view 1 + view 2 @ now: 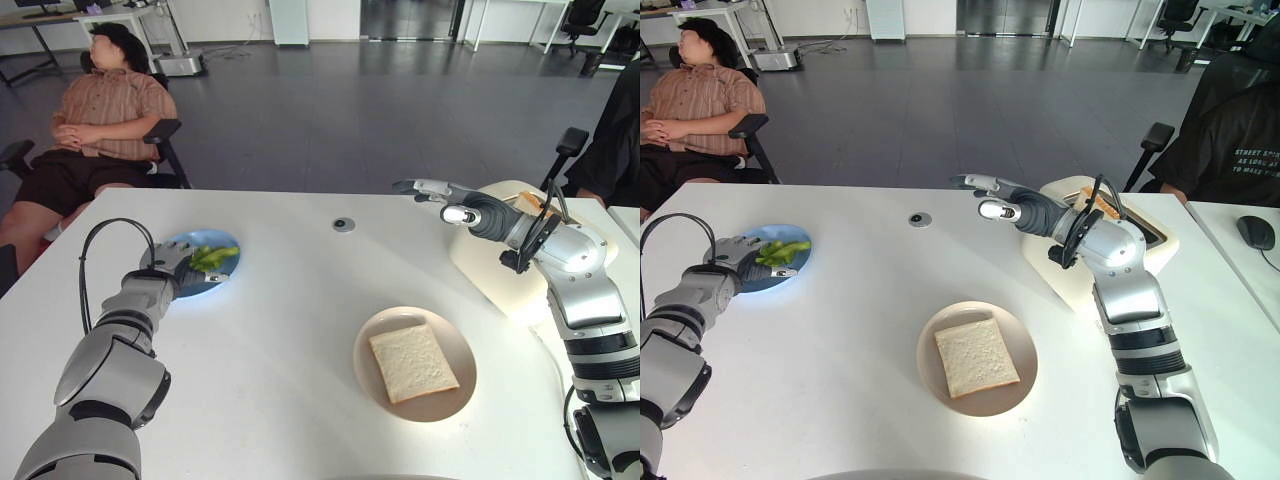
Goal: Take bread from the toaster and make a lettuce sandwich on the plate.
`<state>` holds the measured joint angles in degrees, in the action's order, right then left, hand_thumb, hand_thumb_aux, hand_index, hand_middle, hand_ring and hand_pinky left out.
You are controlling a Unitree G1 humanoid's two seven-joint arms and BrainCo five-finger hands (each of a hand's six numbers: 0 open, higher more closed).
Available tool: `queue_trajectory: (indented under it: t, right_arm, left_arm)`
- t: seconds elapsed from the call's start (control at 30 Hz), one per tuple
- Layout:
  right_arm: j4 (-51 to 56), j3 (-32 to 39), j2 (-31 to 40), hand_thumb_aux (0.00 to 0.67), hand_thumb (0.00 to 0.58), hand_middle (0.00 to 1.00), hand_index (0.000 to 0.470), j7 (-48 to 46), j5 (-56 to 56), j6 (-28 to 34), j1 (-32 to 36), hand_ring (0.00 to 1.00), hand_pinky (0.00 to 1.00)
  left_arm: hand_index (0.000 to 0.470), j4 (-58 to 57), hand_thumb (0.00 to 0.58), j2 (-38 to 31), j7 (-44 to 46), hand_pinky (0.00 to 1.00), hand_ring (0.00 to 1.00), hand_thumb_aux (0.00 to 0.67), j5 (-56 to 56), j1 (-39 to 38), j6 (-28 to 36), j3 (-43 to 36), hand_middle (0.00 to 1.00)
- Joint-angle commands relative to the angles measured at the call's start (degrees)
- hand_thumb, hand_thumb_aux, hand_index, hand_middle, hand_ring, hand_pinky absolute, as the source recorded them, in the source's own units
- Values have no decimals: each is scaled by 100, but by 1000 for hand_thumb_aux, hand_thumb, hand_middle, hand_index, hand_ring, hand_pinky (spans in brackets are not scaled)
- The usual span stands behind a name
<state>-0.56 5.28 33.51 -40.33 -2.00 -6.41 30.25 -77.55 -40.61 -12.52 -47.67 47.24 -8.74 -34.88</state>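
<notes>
Left eye view puts the lettuce step in hand: the left hand (178, 268) rests at the near rim of a round blue plate (200, 238) by the left edge of the white table (300, 300), right against the green lettuce leaves (213, 258) lying on it. Whether it already has hold of a leaf I cannot tell.

A round beige plate (372, 345) sits toward the near edge, right of the middle, with one square slice of white bread (413, 362) lying flat on it, so the base of the sandwich looks laid. A second, browner slice (1102, 205) stands in the slot of the cream-white toaster (1060, 275) at the right edge.

The next move, as I judge it, calls for a sure hold on a leaf, a lift off the blue plate, and a carry across to the slice on the beige plate; the toaster slice would go on top afterwards.

The right hand (1005, 200) hangs stretched open and holding nothing over the far part of the table, just beside the toaster. It is well apart from both plates, so it should not hinder the carry. A small grey round disc (343, 224) is set in the table near the far edge.
</notes>
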Motion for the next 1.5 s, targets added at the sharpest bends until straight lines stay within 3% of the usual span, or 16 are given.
queue_trajectory:
  t: [0.03,0.1,0.13,0.17,0.2,0.73,0.77,0.8,0.83,0.9,0.97,1.23,1.33,1.4,1.47,1.5]
  right_arm:
    - [-14,41,-34,0,0,0,0,-39,51,0,41,0,0]
    - [-29,40,-39,0,0,0,0,-35,51,2,38,0,0]
    - [-38,46,-47,0,0,0,0,-36,49,3,41,0,0]
    - [-57,50,-55,0,0,0,0,-35,45,8,35,0,0]
    - [-71,57,-64,0,0,0,0,-37,43,9,29,0,0]
    - [-50,113,-101,0,0,0,0,-24,84,-14,-21,0,0]
    - [-47,118,-102,0,0,0,0,-23,88,-15,-20,0,0]
    - [-44,121,-103,0,0,0,0,-20,91,-15,-20,0,0]
    - [-41,123,-105,0,0,0,0,-17,93,-15,-20,0,0]
    - [-24,127,-109,0,0,0,0,-8,104,-18,-13,0,0]
    - [-4,129,-112,0,0,0,0,-3,111,-22,2,0,0]
    - [137,139,-130,0,0,0,0,-10,151,-65,62,0,0]
    - [152,142,-138,0,0,0,0,-11,168,-67,61,0,0]
    - [168,154,-146,0,0,0,0,-7,186,-74,57,0,0]
    - [187,161,-153,0,0,0,0,0,212,-83,56,0,0]
    - [193,161,-155,0,0,0,0,2,220,-87,57,0,0]
  left_arm:
    - [0,-28,0,134,28,0,0,0,-95,-101,17,-118,0]
    - [0,-44,0,172,17,0,0,0,-192,-112,55,-217,0]
    - [94,-61,209,184,3,0,0,134,-261,-130,92,-285,0]
    - [323,-80,523,195,4,0,0,460,-302,-155,128,-335,0]
    - [470,-95,580,200,2,0,0,670,-317,-186,148,-364,0]
    - [470,-41,580,270,153,0,0,670,159,-178,-164,88,0]
    - [404,-28,568,277,204,0,0,575,276,-170,-222,193,0]
    - [271,-15,476,274,237,0,0,386,341,-153,-257,241,0]
    - [238,-2,438,269,283,0,0,339,422,-142,-298,319,0]
    - [77,16,175,262,380,0,0,110,563,-130,-370,432,0]
    - [42,31,100,259,476,0,0,60,670,-122,-436,549,0]
    - [44,84,104,281,812,0,0,63,998,-84,-585,863,0]
    - [68,114,156,249,862,0,0,97,1062,-62,-631,936,0]
    - [105,135,230,222,882,0,0,150,1118,-38,-665,987,0]
    - [217,152,413,199,896,0,0,310,1159,-16,-689,1030,0]
    - [264,156,468,193,896,0,0,376,1161,-12,-693,1042,0]
